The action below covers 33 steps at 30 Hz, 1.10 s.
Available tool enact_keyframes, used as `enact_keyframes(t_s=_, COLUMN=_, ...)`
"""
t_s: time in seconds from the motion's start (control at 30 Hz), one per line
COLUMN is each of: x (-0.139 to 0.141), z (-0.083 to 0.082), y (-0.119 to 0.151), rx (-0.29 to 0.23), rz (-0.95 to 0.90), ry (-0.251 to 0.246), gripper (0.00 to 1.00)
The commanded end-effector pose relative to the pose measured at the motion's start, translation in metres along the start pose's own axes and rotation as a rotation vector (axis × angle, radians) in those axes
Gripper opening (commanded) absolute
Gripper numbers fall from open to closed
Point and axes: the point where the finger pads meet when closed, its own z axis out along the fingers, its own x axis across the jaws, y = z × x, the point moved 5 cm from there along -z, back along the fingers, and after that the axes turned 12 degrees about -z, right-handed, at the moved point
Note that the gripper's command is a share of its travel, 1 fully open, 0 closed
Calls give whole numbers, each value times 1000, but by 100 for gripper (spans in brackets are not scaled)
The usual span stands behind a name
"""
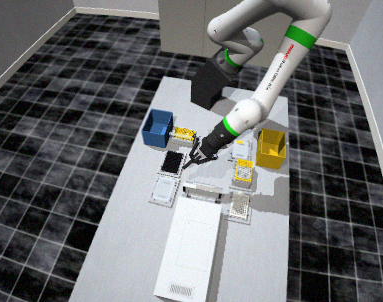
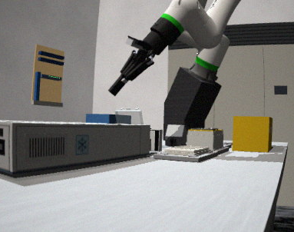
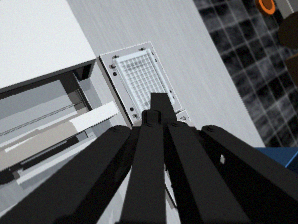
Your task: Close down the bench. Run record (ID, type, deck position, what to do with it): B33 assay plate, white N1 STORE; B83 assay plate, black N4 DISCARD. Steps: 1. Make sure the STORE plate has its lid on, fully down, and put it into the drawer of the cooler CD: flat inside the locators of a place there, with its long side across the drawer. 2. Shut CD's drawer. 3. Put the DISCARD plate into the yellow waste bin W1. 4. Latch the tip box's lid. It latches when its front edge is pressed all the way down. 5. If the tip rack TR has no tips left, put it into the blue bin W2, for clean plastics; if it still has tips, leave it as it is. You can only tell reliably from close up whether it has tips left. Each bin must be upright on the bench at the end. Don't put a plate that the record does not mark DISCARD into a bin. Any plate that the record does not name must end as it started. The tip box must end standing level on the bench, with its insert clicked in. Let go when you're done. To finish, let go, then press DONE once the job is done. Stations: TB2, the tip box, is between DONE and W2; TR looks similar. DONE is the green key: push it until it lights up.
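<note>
Grey worktop (image 1: 250,250) carries everything, inside a room with dark tiles on the floor. Above its middle hangs the claw (image 2: 117,89), clenched and grasping nothing, pointing down at a slant. Just under it, toward the cooler (image 1: 190,250), the drawer (image 1: 202,191) stands pulled out; its front runs across the worktop, from one long edge toward the other. Something pale lies flat inside; I cannot tell what. I judge the next push must go straight along the worktop's length, against this front. Beside the drawer sits a white plate (image 1: 164,190).

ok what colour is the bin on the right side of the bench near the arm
Yellow bin, open on top; the top view shows it best.
</note>
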Motion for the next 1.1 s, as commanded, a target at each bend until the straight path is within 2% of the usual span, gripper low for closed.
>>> enact_keyframes(t_s=0.0, x=14, z=-3, y=-2, rx=-19, rz=-6, ry=17, gripper=10)
enact_keyframes(t_s=0.07, x=23, z=-4, y=-2, rx=-39, rz=-15, ry=33, gripper=10)
enact_keyframes(t_s=0.17, x=37, z=-6, y=1, rx=-39, rz=-15, ry=33, gripper=10)
enact_keyframes(t_s=0.2, x=41, z=-7, y=1, rx=-62, rz=-25, ry=45, gripper=10)
enact_keyframes(t_s=0.3, x=54, z=-9, y=5, rx=-62, rz=-25, ry=45, gripper=10)
enact_keyframes(t_s=0.33, x=58, z=-10, y=6, rx=-88, rz=-35, ry=52, gripper=10)
enact_keyframes(t_s=0.47, x=67, z=-12, y=10, rx=-88, rz=-35, ry=52, gripper=10)
enact_keyframes(t_s=0.5, x=71, z=-13, y=11, rx=-116, rz=-46, ry=54, gripper=10)
enact_keyframes(t_s=0.57, x=79, z=-15, y=16, rx=-116, rz=-46, ry=54, gripper=10)
enact_keyframes(t_s=0.6, x=83, z=-16, y=17, rx=-146, rz=-58, ry=50, gripper=10)
enact_keyframes(t_s=0.7, x=92, z=-20, y=25, rx=-146, rz=-58, ry=50, gripper=10)
enact_keyframes(t_s=0.73, x=96, z=-21, y=27, rx=-175, rz=-71, ry=41, gripper=10)
enact_keyframes(t_s=0.8, x=101, z=-23, y=34, rx=-176, rz=-71, ry=41, gripper=10)
enact_keyframes(t_s=0.83, x=104, z=-25, y=36, rx=-203, rz=-84, ry=27, gripper=10)
enact_keyframes(t_s=0.9, x=108, z=-28, y=43, rx=-206, rz=-85, ry=26, gripper=10)
enact_keyframes(t_s=0.93, x=110, z=-29, y=46, rx=-231, rz=-98, ry=8, gripper=10)
enact_keyframes(t_s=1.03, x=112, z=-31, y=50, rx=-235, rz=-101, ry=5, gripper=10)
enact_keyframes(t_s=1.07, x=113, z=-33, y=53, rx=-257, rz=-114, ry=-16, gripper=10)
